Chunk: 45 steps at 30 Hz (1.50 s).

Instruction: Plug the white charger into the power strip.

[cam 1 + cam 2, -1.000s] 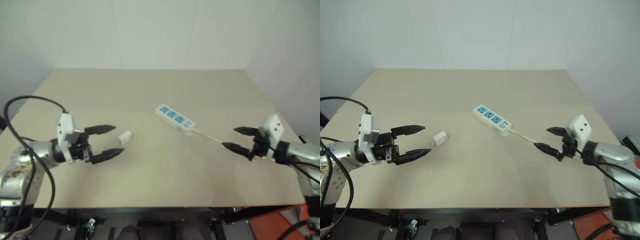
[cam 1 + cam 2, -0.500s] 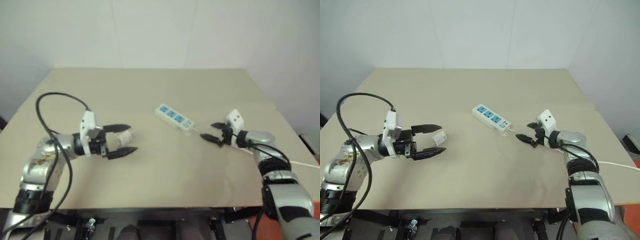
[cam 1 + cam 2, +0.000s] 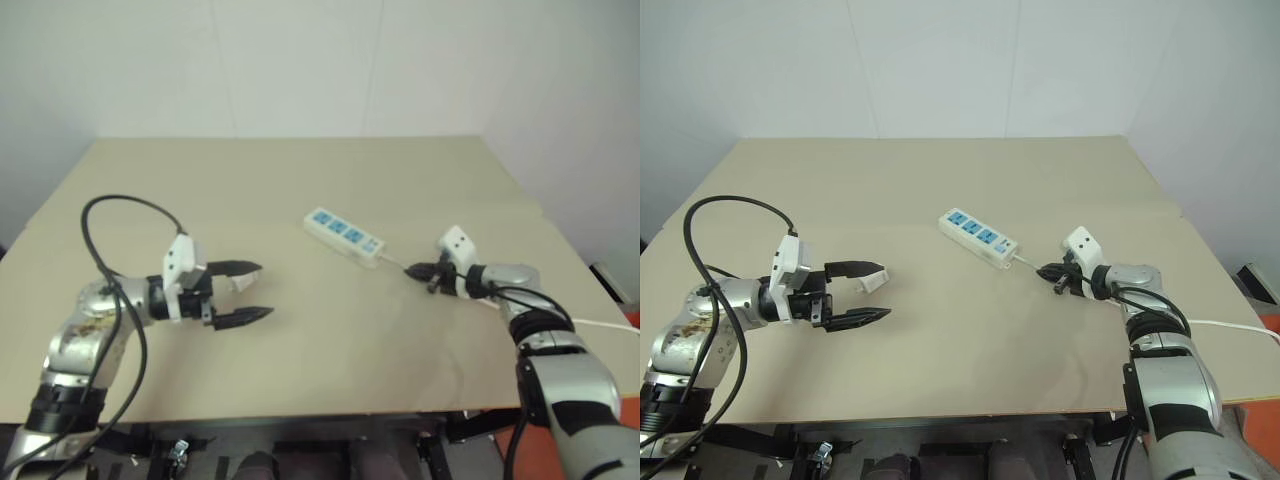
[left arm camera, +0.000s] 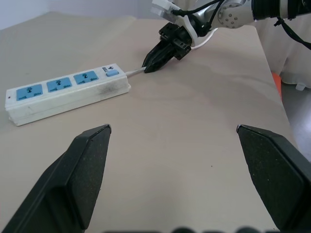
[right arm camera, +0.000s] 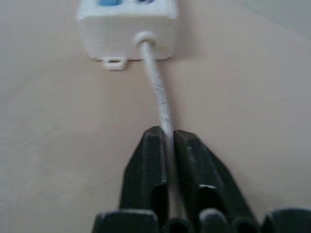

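Soft, even overhead light — faint shadows on the table (image 3: 970, 180), right wrist view blurred.

The power strip (image 3: 980, 238) lay flat near the middle of the counter (image 3: 960, 350), a long white bar set on a diagonal, its three blue socket faces turned up and all of them bare. A small blue switch sat at its cord end, and from that end the thin white cord (image 5: 156, 92) ran out straight along the counter and was pinched between two black fingers. The white charger (image 3: 872, 282), a small rounded white block, sat well apart from the strip, toward the robot's left, lying below the spread fingers there.
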{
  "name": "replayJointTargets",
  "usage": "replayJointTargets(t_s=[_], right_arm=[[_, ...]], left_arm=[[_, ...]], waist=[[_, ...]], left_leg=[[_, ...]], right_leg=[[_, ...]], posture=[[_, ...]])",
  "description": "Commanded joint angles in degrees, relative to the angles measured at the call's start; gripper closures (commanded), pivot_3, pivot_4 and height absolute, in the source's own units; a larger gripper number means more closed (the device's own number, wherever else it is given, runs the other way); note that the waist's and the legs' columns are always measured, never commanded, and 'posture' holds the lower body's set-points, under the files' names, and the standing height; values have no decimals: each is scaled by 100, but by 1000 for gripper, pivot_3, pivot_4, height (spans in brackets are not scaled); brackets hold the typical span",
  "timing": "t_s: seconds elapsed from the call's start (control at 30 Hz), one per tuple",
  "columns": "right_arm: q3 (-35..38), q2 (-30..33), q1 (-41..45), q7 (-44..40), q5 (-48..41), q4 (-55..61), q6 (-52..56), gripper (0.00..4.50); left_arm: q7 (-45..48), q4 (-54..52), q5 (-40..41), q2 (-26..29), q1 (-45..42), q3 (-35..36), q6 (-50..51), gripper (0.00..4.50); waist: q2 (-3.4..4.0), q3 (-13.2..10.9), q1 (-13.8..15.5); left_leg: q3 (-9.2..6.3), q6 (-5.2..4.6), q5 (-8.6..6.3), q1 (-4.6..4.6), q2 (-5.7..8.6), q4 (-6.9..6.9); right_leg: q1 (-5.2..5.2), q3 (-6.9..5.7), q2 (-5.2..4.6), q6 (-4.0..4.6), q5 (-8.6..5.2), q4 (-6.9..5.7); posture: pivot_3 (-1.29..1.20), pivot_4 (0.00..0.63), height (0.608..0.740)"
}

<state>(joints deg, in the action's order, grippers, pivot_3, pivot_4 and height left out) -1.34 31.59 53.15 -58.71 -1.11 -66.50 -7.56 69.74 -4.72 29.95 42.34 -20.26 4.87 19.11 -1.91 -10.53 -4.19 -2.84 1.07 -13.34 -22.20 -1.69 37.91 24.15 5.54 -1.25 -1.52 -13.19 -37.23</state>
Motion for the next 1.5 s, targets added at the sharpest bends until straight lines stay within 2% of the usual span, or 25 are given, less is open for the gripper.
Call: replayJointTargets(t_s=[0.03, 0.17, 0.27, 0.4, 0.47, 0.57, 0.7, 0.97, 1.0, 1.13, 1.23, 1.5], right_arm=[[88, 81, 22, -86, -32, 239, -130, 4480], [302, 253, -563, -371, -397, 1368, -289, 4480], [465, 574, -1628, -731, -773, 3088, 43, 4480], [938, 989, -3380, -618, -1275, 5248, 639, 4480], [1116, 1066, -4051, -512, -1433, 5817, 816, 4480], [1151, 1012, -4457, -177, -1393, 6150, 1027, 4480], [1098, 980, -4584, 56, -1451, 6256, 1346, 3139], [1702, 667, -4762, 546, -2230, 7073, 1632, 160], [1754, 570, -4765, 624, -2372, 7189, 1679, 28], [1642, 115, -4708, 910, -2693, 7455, 1835, 28], [1360, -209, -4605, 1202, -2438, 7396, 1764, 28], [917, -639, -4290, 1285, -2013, 6807, 1249, 28]], left_arm=[[7, -15, -31, -45, -91, -11, -141, 0], [58, 58, -106, -75, -77, -52, -234, 0], [158, 99, -84, 3, -29, -5, -269, 0], [184, 209, -116, 76, -62, -15, -278, 0], [176, 204, -98, 42, -89, -75, -241, 0], [197, 258, -141, -31, -160, -196, -273, 0], [315, 404, -208, -112, -394, -383, -276, 0], [471, 543, -166, -85, -680, -418, -162, 0], [492, 526, -180, -84, -674, -430, -187, 0], [478, 497, -178, -103, -707, -391, -183, 0], [497, 498, -165, -58, -750, -411, -58, 0], [512, 256, -124, 17, -623, -353, 72, 0]], waist=[[0, 0, 0], [0, 0, 10], [5, -3, 68], [6, -4, 134], [6, -4, 159], [5, -3, 122], [6, -2, 85], [6, -2, 84], [5, -2, 84], [6, -2, 78], [6, -2, 77], [6, -2, 77]], left_leg=[[0, 0, 0, 0, 0, 0], [-1, 0, 0, -3, 0, -1], [-7, 0, 0, -12, 3, -3], [-5, 0, 0, -10, 10, -1], [-4, 0, 0, -6, 10, -1], [3, 0, 0, 3, 6, 0], [4, -2, 1, 13, -2, 0], [2, -1, 0, -7, 2, -1], [2, -1, 0, -6, 2, -1], [0, -2, 1, 0, -2, -1], [1, -2, 1, -2, -3, -1], [1, -1, 1, -4, -2, -1]], right_leg=[[0, 0, 0, 0, 0, 0], [2, 0, 0, 0, 0, 0], [7, -6, -5, -1, -1, -1], [3, -6, -15, -5, 0, 0], [0, -5, -12, -7, -1, -2], [-4, 2, -4, -18, -7, 1], [-9, 5, 8, -36, -18, 0], [1, 3, 2, -7, -2, 5], [-1, 3, 1, -8, -3, 5], [-2, 1, 6, -12, -5, 3], [-1, 2, 7, -12, -5, 3], [1, 0, 6, -9, -4, 4]], posture=[[0, 150, 740], [0, 150, 740], [0, 150, 740], [0, 150, 740], [0, 150, 740], [0, 150, 740], [0, 150, 740], [0, 150, 740], [0, 150, 740], [0, 150, 740], [0, 150, 740], [0, 150, 740]])
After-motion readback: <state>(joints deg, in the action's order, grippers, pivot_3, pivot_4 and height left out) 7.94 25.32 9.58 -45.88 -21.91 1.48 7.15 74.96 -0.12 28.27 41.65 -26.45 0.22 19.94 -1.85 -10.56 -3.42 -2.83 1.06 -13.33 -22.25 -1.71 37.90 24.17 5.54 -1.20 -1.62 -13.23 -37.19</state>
